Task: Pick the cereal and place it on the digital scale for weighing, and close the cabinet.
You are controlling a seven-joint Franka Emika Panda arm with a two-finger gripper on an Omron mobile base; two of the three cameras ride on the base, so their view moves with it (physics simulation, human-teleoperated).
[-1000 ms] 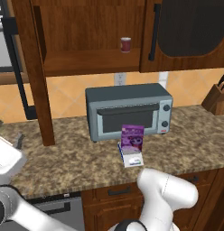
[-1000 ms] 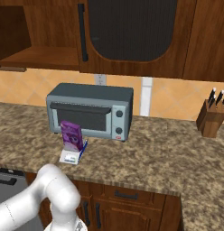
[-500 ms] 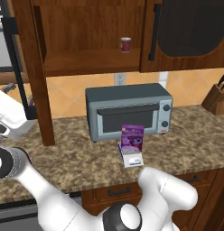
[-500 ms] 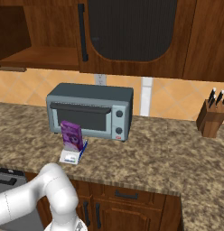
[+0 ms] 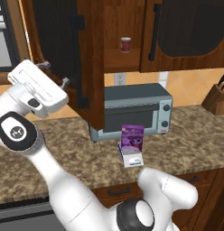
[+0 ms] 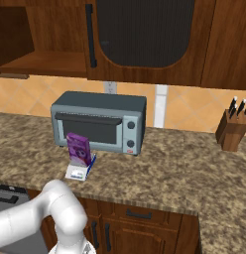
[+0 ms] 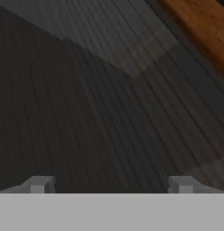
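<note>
The purple cereal [image 5: 133, 137] [image 6: 79, 148] stands upright on the digital scale [image 5: 131, 159] [image 6: 78, 171], in front of the toaster oven. The cabinet's left door [image 5: 71, 54] hangs partly open, swung out over the counter. My gripper [image 5: 55, 73] is raised at the left, open, with its fingertips against the door's outer face. In the hand view the fingertips [image 7: 39, 184] stand wide apart close to the dark glass panel [image 7: 86, 103], with nothing between them. The cabinet's right door [image 5: 190, 31] [image 6: 145, 34] is closed.
A grey-blue toaster oven [image 5: 132, 110] [image 6: 100, 121] sits against the wall. A dark red mug [image 5: 125, 44] stands on the open cabinet shelf [image 6: 30, 64]. A knife block [image 5: 217, 97] [image 6: 231, 130] stands at the right of the granite counter [image 5: 55, 153].
My arm has risen at the left and the hand has reached the open cabinet door. The door has swung rightward over part of the opening. Cereal and scale have not moved.
</note>
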